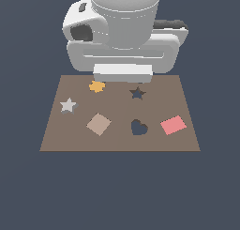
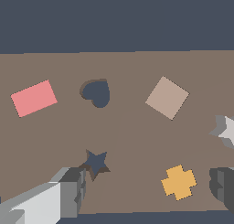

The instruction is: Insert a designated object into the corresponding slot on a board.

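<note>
The light-grey star (image 1: 68, 105) lies flat on the brown board (image 1: 117, 141) near the edge on the exterior view's left; the wrist view cuts it off at the frame's edge (image 2: 226, 130). The dark star-shaped slot (image 1: 137, 93) sits in the board's far half, with one finger (image 2: 68, 191) close beside it (image 2: 96, 162). My gripper (image 2: 148, 184) is open and holds nothing, its fingers spread wide. It hangs over the board's far edge, apart from the star. In the exterior view the white hand (image 1: 123, 73) hides the fingers.
An orange blob (image 1: 97, 87) lies between my spread fingers in the wrist view (image 2: 178, 182). A tan square (image 1: 99, 124), a heart-shaped cutout (image 1: 138, 127) and a pink rectangle (image 1: 173, 125) occupy the board's near half.
</note>
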Available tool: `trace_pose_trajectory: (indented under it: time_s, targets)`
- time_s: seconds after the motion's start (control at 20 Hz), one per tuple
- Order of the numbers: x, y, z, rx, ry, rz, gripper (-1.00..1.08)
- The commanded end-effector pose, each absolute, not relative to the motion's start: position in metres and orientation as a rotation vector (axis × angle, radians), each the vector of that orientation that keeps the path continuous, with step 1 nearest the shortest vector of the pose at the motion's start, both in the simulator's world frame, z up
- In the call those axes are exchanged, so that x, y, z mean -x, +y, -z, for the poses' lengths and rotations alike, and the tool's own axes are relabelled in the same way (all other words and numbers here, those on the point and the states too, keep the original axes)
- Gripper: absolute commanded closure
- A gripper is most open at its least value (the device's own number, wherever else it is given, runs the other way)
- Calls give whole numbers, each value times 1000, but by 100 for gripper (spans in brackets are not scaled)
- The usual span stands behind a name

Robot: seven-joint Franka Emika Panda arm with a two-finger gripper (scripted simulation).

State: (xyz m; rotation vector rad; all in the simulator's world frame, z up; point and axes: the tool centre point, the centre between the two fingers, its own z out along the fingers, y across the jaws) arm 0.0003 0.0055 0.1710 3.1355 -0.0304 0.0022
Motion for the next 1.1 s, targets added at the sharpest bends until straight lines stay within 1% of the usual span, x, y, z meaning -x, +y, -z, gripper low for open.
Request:
trace_pose_trajectory:
  time_s: [0.0,0.3,0.55,0.8,1.05]
  targets:
    - [0,5,-171,-3135,-30,-2,-92]
    - [-4,-1,-166,-3134,-91,-2,-92]
    - [-12,-18,-154,-3126,-236,-2,-92]
    - [-21,-47,-135,-3099,-477,-2,-92]
    - [-26,-91,-107,-3029,-813,-2,-92]
